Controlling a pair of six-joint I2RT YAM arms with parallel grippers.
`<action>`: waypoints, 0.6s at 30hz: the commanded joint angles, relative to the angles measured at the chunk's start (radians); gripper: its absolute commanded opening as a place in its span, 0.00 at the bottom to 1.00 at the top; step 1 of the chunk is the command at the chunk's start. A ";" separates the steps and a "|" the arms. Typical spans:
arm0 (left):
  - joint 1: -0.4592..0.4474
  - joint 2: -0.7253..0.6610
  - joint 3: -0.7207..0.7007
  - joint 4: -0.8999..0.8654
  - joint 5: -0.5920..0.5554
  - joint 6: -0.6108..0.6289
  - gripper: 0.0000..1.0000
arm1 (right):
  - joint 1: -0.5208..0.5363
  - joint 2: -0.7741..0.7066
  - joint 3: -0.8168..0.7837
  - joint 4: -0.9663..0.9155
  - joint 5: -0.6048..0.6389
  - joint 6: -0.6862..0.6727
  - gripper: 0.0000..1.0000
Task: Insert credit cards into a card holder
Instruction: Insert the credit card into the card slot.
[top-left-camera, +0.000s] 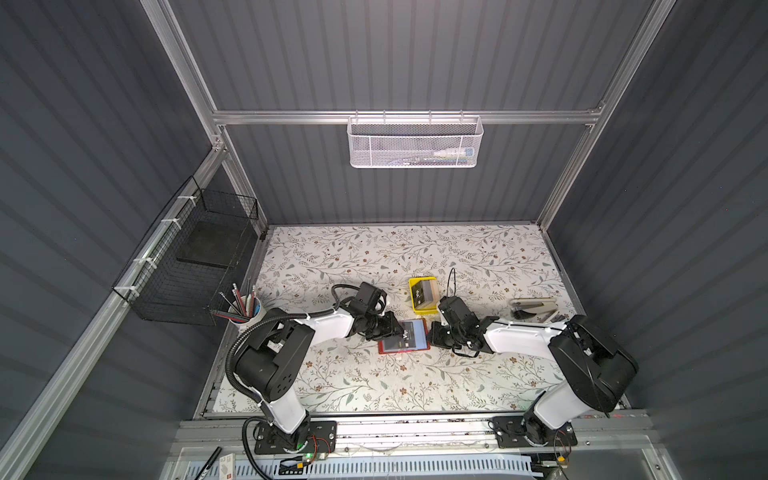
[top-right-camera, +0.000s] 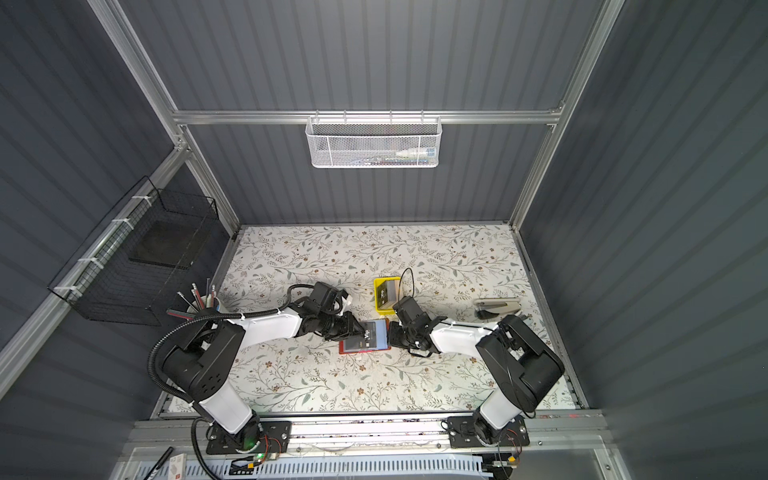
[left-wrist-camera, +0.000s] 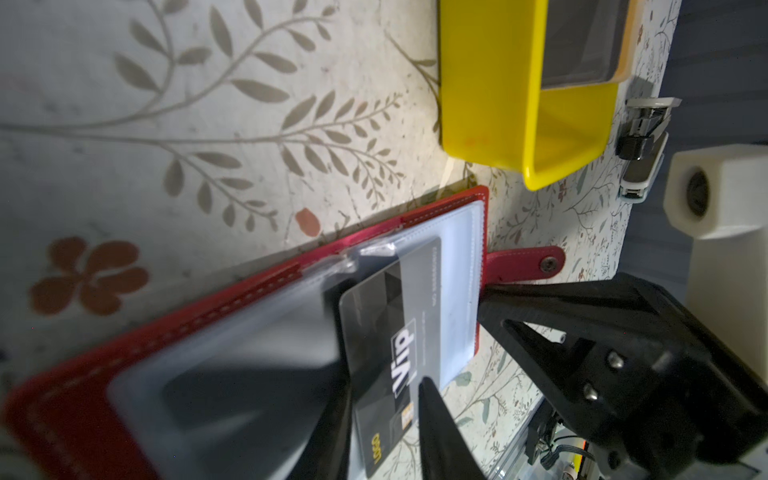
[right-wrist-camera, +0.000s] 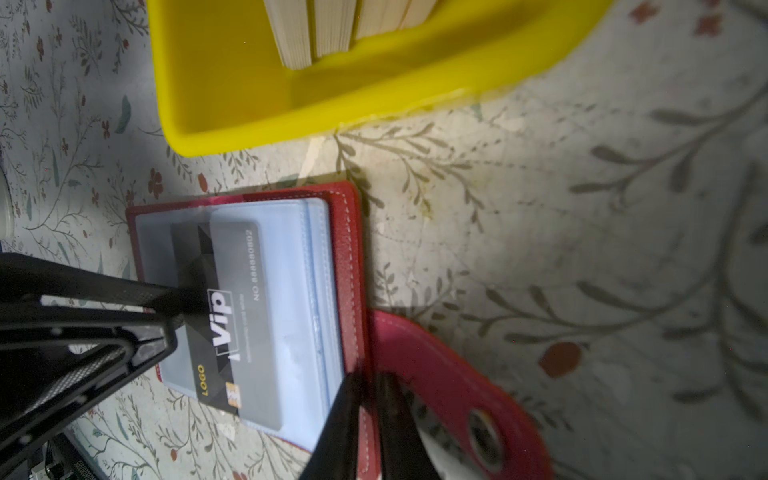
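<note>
The red card holder (top-left-camera: 392, 345) (top-right-camera: 353, 347) lies open on the floral table, its clear sleeves facing up. My left gripper (left-wrist-camera: 382, 419) (top-left-camera: 397, 328) is open over a dark "Vip" credit card (left-wrist-camera: 374, 316) (right-wrist-camera: 245, 332) whose far half sits under a clear sleeve. My right gripper (right-wrist-camera: 370, 411) (top-left-camera: 432, 336) is shut on the holder's red cover edge (right-wrist-camera: 349, 270) beside the snap strap (right-wrist-camera: 449, 386) (left-wrist-camera: 528, 262). More credit cards (right-wrist-camera: 332, 29) (top-left-camera: 426, 291) stand stacked in the yellow tray.
The yellow tray (top-left-camera: 417, 308) (left-wrist-camera: 490, 104) (right-wrist-camera: 249, 104) sits just behind the holder. A stapler (top-left-camera: 536, 307) lies at the right. A cup of pencils (top-left-camera: 245, 309) stands at the left edge, with a black wire basket (top-left-camera: 187, 266) on the left wall.
</note>
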 joint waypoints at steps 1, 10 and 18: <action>-0.009 0.029 -0.015 0.027 0.000 -0.022 0.29 | 0.002 0.007 0.010 -0.040 0.016 0.005 0.14; -0.027 0.057 -0.018 0.094 0.026 -0.048 0.28 | 0.011 0.017 0.026 -0.056 0.015 0.007 0.13; -0.034 0.061 -0.028 0.143 0.060 -0.073 0.28 | 0.020 0.023 0.029 -0.056 0.022 0.015 0.12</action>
